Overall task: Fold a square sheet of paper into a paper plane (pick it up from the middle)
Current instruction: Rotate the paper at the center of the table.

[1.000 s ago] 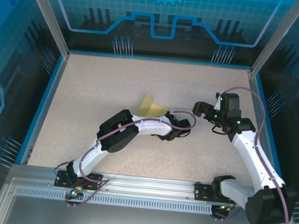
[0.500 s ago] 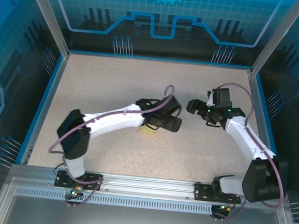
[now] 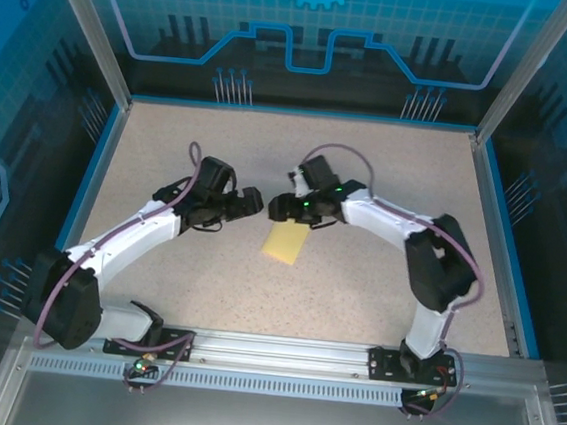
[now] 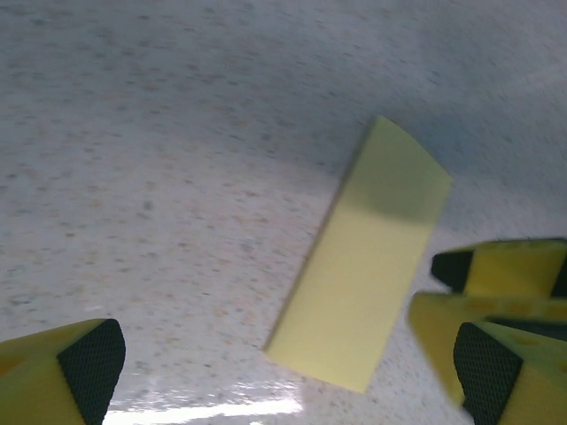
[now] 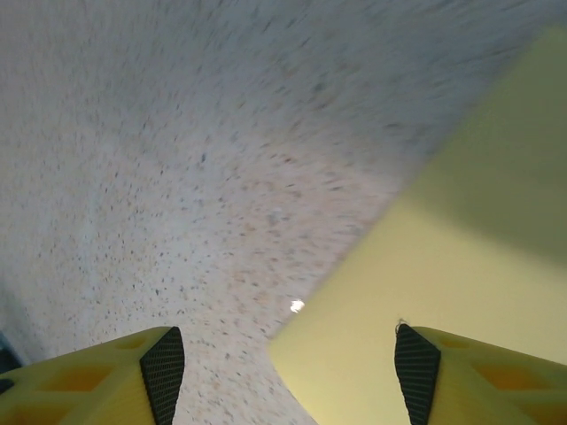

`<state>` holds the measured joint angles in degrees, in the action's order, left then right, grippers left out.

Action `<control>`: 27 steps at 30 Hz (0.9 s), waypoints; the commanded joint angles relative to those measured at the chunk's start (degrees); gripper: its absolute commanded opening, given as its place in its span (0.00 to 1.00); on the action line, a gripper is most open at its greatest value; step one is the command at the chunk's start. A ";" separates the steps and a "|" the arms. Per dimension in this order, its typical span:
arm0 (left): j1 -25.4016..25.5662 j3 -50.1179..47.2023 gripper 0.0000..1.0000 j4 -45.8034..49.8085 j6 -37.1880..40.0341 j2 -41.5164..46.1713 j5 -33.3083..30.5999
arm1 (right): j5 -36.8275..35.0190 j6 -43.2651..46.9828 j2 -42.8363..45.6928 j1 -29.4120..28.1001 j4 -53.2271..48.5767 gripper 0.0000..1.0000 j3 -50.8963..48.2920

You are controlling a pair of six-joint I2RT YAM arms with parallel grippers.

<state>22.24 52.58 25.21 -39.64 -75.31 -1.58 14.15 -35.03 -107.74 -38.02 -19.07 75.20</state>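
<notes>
Folded sheet of paper [image 3: 286, 243] flat on the surface [image 3: 376, 292], frame centre, long axis near-vertical. Right arm [image 3: 384, 214] nearer, jaws part-open, empty, above its upper end; left arm [image 3: 141, 229] jaws wide, empty, upper left.

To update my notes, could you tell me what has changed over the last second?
The left gripper opened and drew back to the left, off the paper. The right gripper swung left to the paper's far edge. The paper, earlier partly raised, lies flat, a little nearer. The table is unchanged.
</notes>
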 commanded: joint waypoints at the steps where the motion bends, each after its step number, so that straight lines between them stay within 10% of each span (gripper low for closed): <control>1: -3.11 -2.28 0.99 -0.35 -2.79 2.01 2.04 | 3.23 -1.49 -5.44 -2.19 0.88 0.67 4.68; 10: -5.53 -3.62 0.99 -0.03 -2.82 2.55 2.06 | 3.72 3.73 -13.57 -5.16 -6.32 0.64 9.44; 27: -5.28 -4.33 0.99 -6.82 -3.72 -2.08 10.31 | 13.73 21.25 -0.24 -0.87 -6.44 0.65 -5.28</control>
<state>17.37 49.34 22.41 -42.15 -76.05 4.40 24.51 -15.94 -111.94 -40.47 -24.45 70.65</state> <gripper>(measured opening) 0.985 0.647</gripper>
